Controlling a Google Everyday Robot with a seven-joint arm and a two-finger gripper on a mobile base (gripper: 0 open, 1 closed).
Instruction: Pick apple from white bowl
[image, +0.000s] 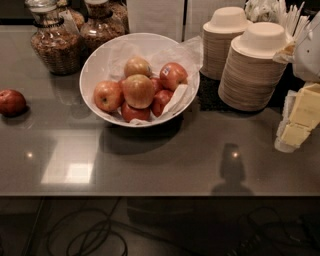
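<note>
Pale, blocky tool (300, 117) at the right edge of the frame, over the glossy grey tabletop (165, 160); spread or pressed together, cannot tell. Upper middle, well apart: round, shiny white bowl (97, 60) lined with crinkled paper, heaped with apples. Topmost at centre, the big yellow-orange apple (138, 91).

White bowl (97, 62): lg, wide, round, glossy, lined w/ crinkled white paper. Upright on tabletop (165, 160), toward 12 o'clock of view centre, paper spilling over rim at 3 o'clock.

Apple (138, 91): biggest in the pile, yellow-orange w/ red blush, paler than most. On top at approx. bowl centre, touching redder apples at 9, 6 and 3 o'clock; another pale one just beyond at 12.

Gripper (300, 117): at 3 o'clock edge of view, well apart from bowl.
</note>
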